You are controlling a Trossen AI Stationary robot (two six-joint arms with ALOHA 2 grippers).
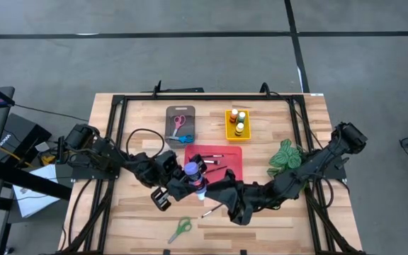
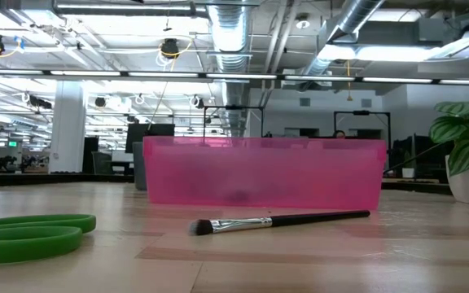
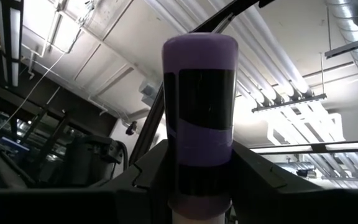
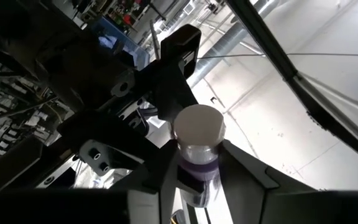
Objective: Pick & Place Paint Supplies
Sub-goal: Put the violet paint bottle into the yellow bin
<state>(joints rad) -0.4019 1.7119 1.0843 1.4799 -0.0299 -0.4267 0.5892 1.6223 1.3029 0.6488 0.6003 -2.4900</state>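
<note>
- Two grippers meet over the table's middle, in front of the red tray (image 1: 229,168), both at one purple paint bottle (image 1: 193,172)
- Left gripper (image 3: 199,186) has its fingers clamped on the bottle's purple body
- Right gripper (image 4: 194,180) has its fingers part open around the same bottle near the white end (image 4: 199,127)
- Loose paintbrush (image 2: 279,221) lies on the wood in front of the tray
- Green scissors (image 1: 180,229) lie near the front edge
</note>
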